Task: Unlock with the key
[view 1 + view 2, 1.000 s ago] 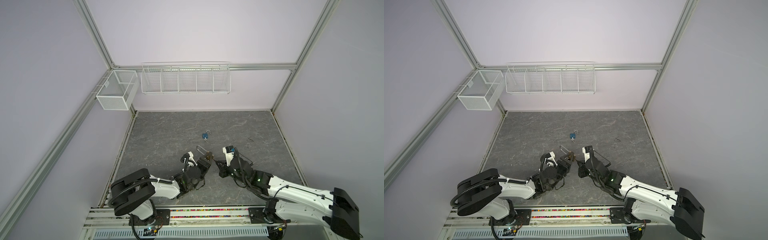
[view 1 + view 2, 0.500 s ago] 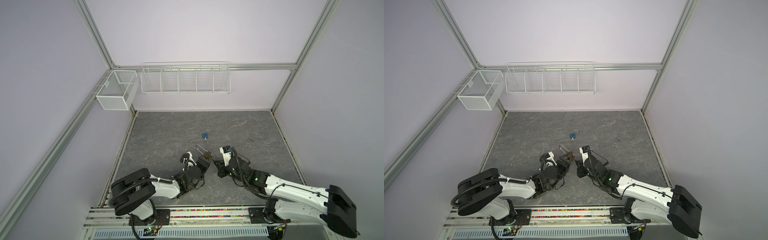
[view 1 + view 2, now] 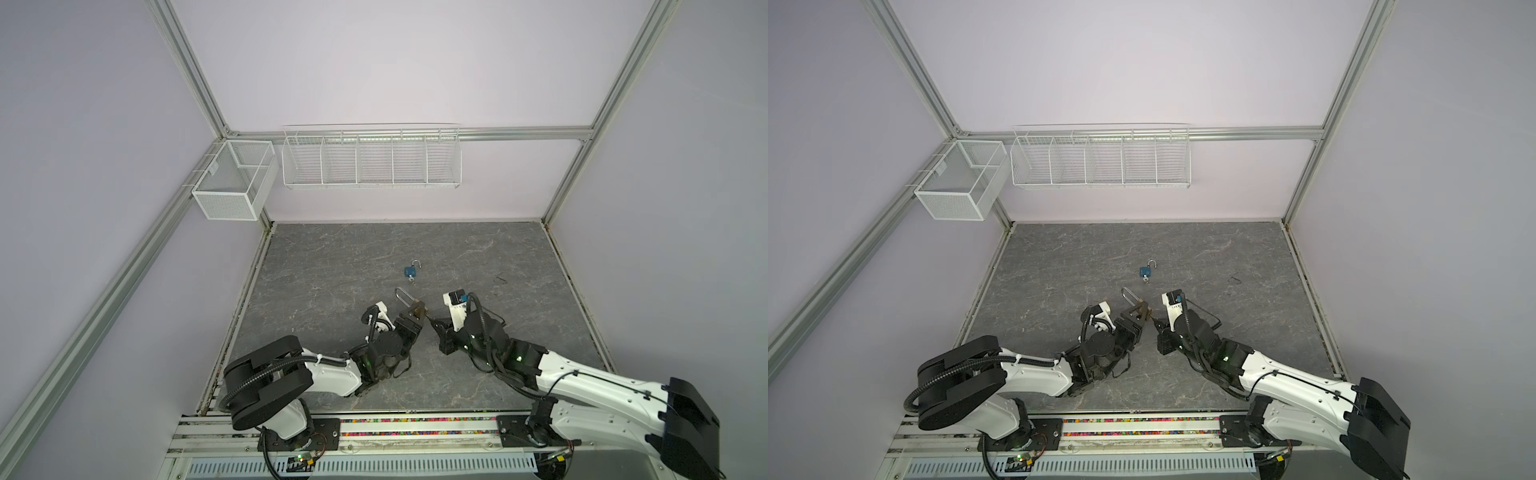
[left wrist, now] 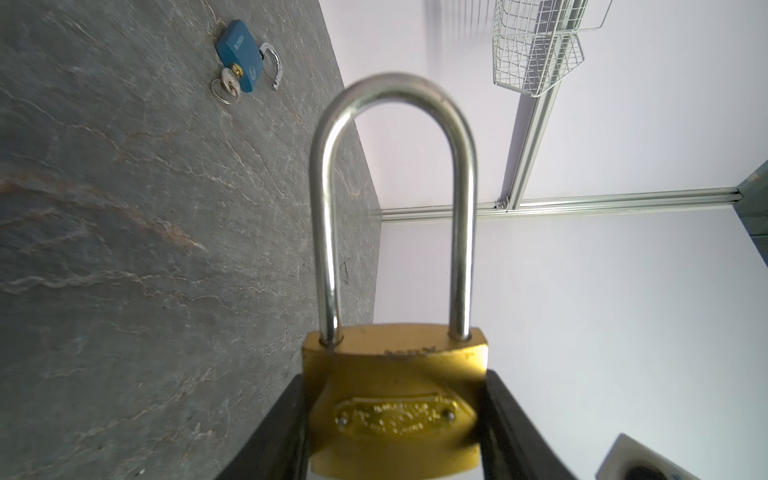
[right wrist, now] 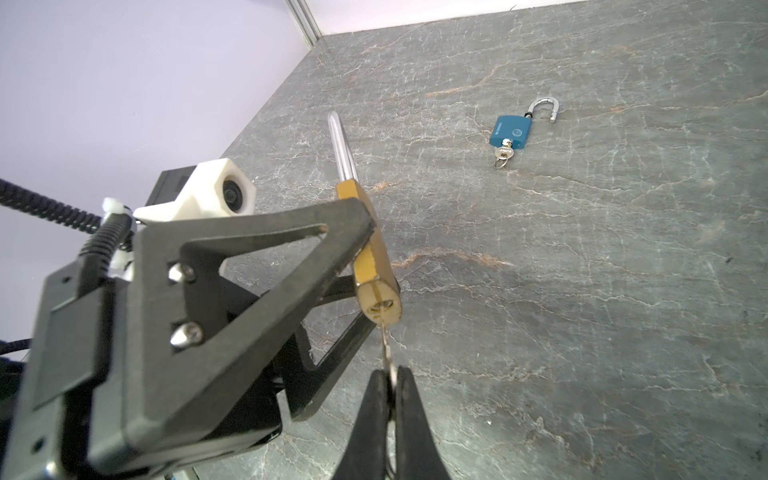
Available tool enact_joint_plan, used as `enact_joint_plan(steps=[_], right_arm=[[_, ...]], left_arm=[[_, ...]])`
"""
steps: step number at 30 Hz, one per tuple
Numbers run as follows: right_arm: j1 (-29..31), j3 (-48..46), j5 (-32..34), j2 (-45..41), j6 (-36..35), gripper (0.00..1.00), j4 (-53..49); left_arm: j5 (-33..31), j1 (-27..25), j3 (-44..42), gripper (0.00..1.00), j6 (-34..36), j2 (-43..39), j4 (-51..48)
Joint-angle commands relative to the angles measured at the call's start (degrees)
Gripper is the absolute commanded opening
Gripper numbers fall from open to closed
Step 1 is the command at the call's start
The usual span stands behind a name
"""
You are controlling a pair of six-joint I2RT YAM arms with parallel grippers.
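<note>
I see two padlocks and two keys. My left fingers squeeze the gold padlock by its sides. My right fingers pinch one key, with its tip touching the lock's bottom by the keyhole. The second key sits in the open blue padlock, which lies farther back on the worktop. Both my arms reach low, tips facing each other.

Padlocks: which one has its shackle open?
The blue padlock lying on the table: one end of its shackle is out of the body. The brass padlock in the left gripper has both shackle legs seated.
</note>
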Motion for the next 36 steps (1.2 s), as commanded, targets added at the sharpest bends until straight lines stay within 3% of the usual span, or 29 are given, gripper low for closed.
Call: enact_joint_plan(steps=[1, 15, 21, 24, 31, 36], right_arm=[[2.62, 3.13, -6.68, 2.22, -0.14, 0.06, 10.85], [-0.49, 0.84, -3.93, -4.23, -2.43, 0.06, 5.15], [-0.23, -0.99, -14.90, -4.11, -6.20, 0.06, 14.32], [0.06, -0.42, -16.24, -3.93, -7.36, 0.06, 14.33], [-0.08, 1.16, -12.06, -3.18, -7.54, 0.06, 9.02], [-0.63, 1.38, -2.60, -4.36, -4.55, 0.06, 4.21]], left_arm=[[6.14, -1.44, 2.84, 0.00, 0.37, 0.53, 2.97], [6.58, -1.43, 2.73, 0.00, 0.63, 0.24, 3.14], [8.25, -1.41, 3.40, 0.00, 1.05, 3.02, 8.59], [9.87, -1.26, 4.44, 0.00, 0.21, 5.38, 10.85], [10.38, -1.26, 5.73, 0.00, 0.29, 5.85, 9.81], [9.60, -1.26, 4.99, 0.00, 0.88, 3.90, 7.51]])
